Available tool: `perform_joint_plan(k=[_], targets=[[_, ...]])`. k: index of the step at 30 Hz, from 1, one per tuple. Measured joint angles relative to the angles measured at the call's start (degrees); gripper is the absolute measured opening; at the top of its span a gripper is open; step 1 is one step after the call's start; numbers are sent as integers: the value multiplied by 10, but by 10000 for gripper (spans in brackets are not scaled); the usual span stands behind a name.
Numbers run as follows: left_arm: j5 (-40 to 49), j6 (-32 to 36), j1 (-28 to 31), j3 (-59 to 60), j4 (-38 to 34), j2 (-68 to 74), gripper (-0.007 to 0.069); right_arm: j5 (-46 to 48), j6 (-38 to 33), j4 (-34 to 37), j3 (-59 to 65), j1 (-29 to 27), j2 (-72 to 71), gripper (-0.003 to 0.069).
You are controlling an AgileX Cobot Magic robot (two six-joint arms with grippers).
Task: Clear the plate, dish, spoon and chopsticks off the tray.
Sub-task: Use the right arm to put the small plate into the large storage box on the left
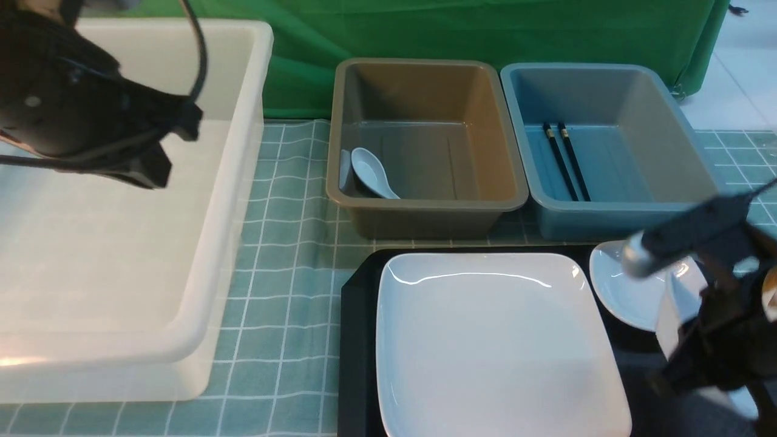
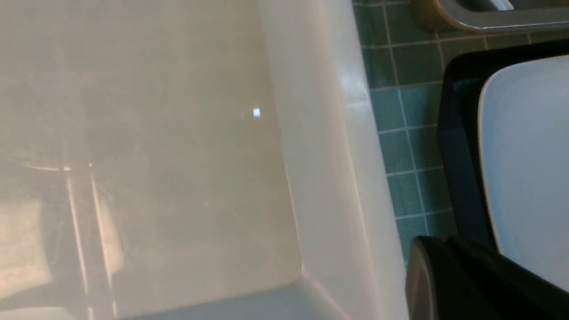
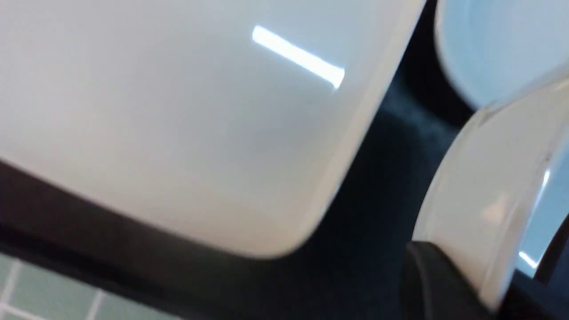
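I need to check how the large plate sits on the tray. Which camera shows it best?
The front view: the plate shows almost whole on the tray, only its near edge cut off. The left wrist view catches just one side strip; the right wrist view, a blurred close-up of one rounded corner.

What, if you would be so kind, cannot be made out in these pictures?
- Right gripper, front and right wrist views: blur hides whether it grips the tilted dish.
- Plate and tray, front view: near edges cut off by the frame.
- White tub, left wrist view: its floor is hazy with glare.
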Motion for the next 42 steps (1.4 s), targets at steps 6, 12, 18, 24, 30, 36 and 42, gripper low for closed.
perform_joint_plan(k=[6,12,18,24,30,36,42], targets=[[9,1,96,10,0,-51,11,-19,-80,117,-133,-1,41,64],[-20,0,203,81,-16,-112,11,-12,-171,206,-350,47,170,64],[-61,0,270,120,-45,-161,11,24,-207,219,-635,131,361,64],[-80,0,306,120,-54,-217,11,80,-217,224,-923,188,560,64],[-81,0,306,120,-59,-229,11,94,-249,224,-991,237,630,64],[-84,0,306,120,-59,-229,11,99,-289,228,-991,277,655,64],[-87,0,306,120,-59,-229,11,95,-305,227,-991,284,689,64]])
